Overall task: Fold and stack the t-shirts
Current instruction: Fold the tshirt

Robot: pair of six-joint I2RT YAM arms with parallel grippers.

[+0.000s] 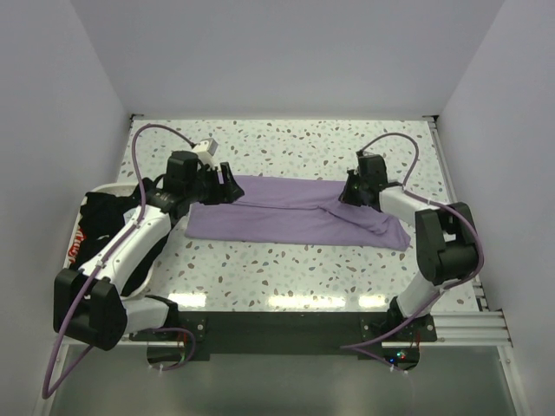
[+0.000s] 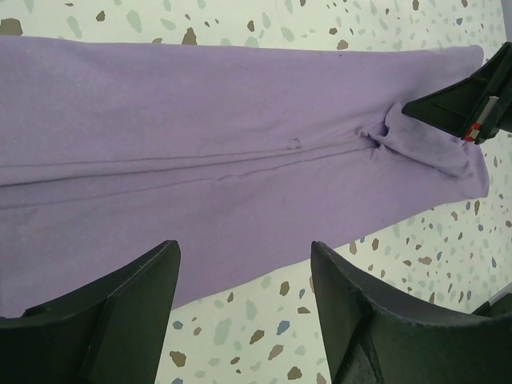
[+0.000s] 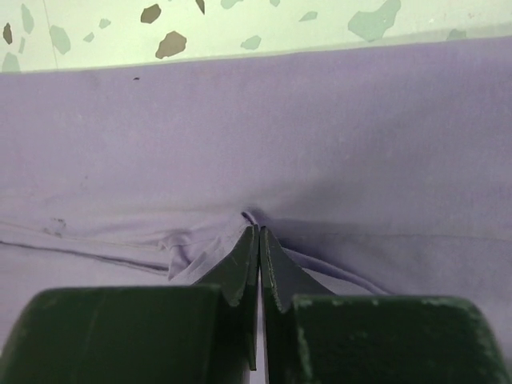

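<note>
light: bright, even | glare: streaks along table (image 1: 286, 260) near edge | blur: wrist foregrounds soft

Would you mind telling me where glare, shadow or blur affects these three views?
Top external: bright glare streaks along the near edge of the table, while the lavender t-shirt is evenly lit. Left wrist: the shirt is sharp, the left gripper dark and soft-edged. Right wrist: the right gripper is blurred at its base and shades the cloth beside its tips.
</note>
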